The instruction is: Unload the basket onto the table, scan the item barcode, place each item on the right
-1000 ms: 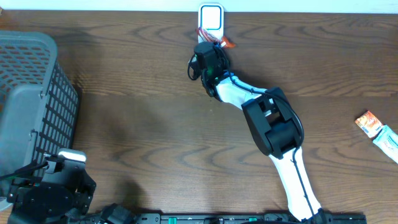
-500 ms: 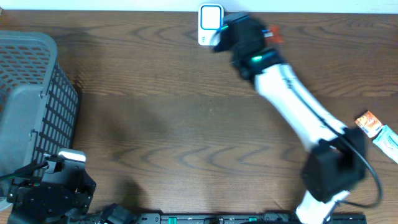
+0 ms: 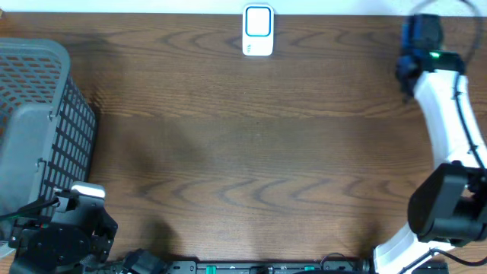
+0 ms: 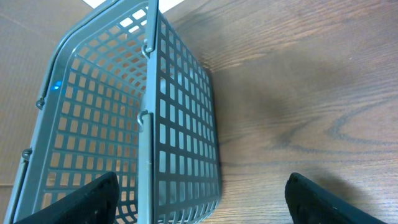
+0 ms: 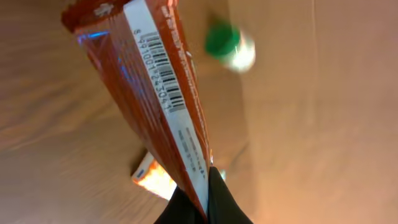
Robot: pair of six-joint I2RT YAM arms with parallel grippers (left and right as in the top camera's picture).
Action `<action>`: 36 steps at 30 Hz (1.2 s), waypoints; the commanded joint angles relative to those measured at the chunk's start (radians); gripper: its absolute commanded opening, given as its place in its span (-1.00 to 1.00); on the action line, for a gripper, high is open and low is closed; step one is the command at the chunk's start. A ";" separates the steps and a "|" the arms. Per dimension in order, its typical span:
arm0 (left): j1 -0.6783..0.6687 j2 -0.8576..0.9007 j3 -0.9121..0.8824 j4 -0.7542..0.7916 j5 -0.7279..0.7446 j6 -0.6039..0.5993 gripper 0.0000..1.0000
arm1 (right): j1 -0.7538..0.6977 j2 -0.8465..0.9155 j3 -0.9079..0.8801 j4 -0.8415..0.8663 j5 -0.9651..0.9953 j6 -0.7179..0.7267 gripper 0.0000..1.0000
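One gray basket (image 3: 72,137) far left, contents unclear; left fingers (image 4: 81,199) spread, right fingers (image 5: 208,202) clamp orange packet (image 5: 155,93)

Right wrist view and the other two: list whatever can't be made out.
- Right wrist: the green object is too blurred to identify. The small box is half hidden behind the orange packet.
- Overhead: the packet is out of sight, covered by the right gripper near the top edge.
- Left wrist: the basket interior is screened by its mesh. The left gripper is cut off by the bottom edge.
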 commanded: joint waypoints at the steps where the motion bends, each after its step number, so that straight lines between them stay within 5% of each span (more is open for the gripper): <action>1: 0.003 -0.005 0.005 0.000 -0.006 -0.010 0.71 | -0.104 -0.002 -0.060 -0.021 0.017 0.381 -0.95; 4: 0.003 -0.005 0.005 0.000 -0.006 -0.010 0.72 | -0.178 -0.002 -0.092 -0.026 -0.017 0.388 -0.68; 7: 0.003 -0.005 0.005 0.000 -0.006 -0.010 0.72 | -0.217 -0.003 -0.092 -0.042 -0.032 0.388 -0.74; 8: 0.003 -0.005 0.005 0.000 -0.006 -0.010 0.71 | -0.227 -0.005 -0.090 -0.044 -0.046 0.388 -0.62; 9: 0.003 -0.005 0.005 0.000 -0.006 -0.010 0.71 | -0.233 -0.005 -0.088 -0.047 -0.071 0.388 0.32; 10: 0.003 -0.005 0.005 0.000 -0.006 -0.010 0.71 | -0.235 -0.008 -0.083 -0.053 -0.098 0.385 0.99; 17: 0.003 -0.005 0.005 0.000 -0.006 -0.010 0.71 | -0.224 -0.137 0.079 -0.198 -0.517 0.294 0.98; 22: 0.003 -0.005 0.005 0.000 -0.006 -0.010 0.71 | -0.225 -0.452 0.240 -0.194 -0.871 0.285 0.98; 29: 0.003 -0.005 0.005 0.000 -0.006 -0.010 0.71 | -0.225 -0.930 0.266 -0.270 -0.912 0.233 0.99; 36: 0.003 -0.005 0.005 0.000 -0.006 -0.010 0.71 | -0.213 -1.310 0.266 -0.313 -0.645 0.265 0.99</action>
